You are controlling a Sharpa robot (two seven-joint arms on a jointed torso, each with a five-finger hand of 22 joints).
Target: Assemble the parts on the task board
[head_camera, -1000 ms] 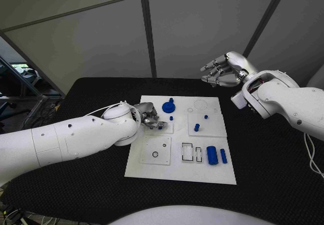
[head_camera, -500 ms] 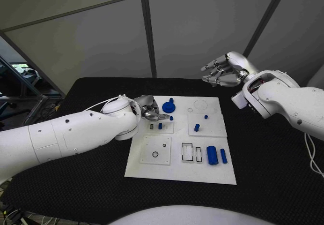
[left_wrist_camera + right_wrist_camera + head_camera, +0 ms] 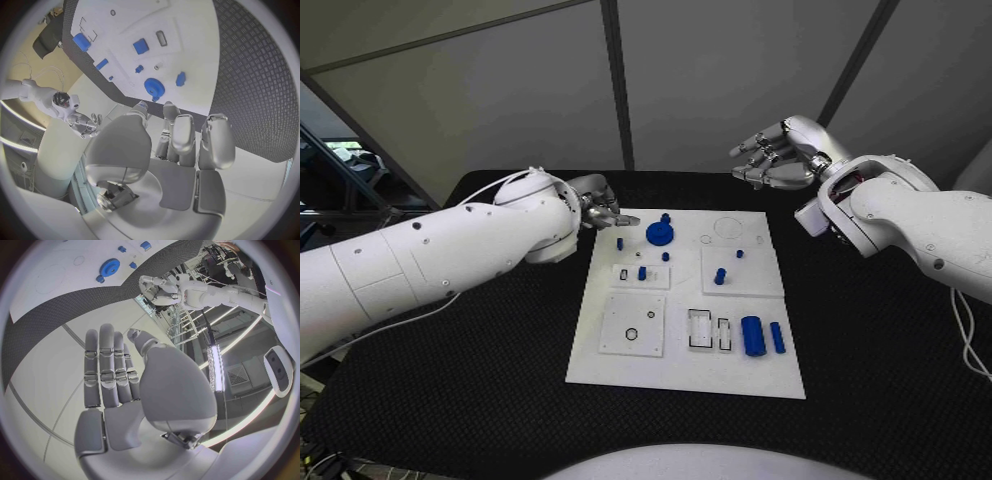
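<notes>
Light was even and cool; the board showed bright against the black table, with faint shadows. Both wrist views bent straight edges strongly. A ceiling strip glared in the right wrist view.

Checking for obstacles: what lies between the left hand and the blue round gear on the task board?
In the head view, nothing stands between the left hand and the gear; one small blue peg stands on the near side of the hand, near the task board edge.

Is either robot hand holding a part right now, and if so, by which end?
Nothing is held. The left robot hand and the right robot hand are both empty, off the task board.
</notes>
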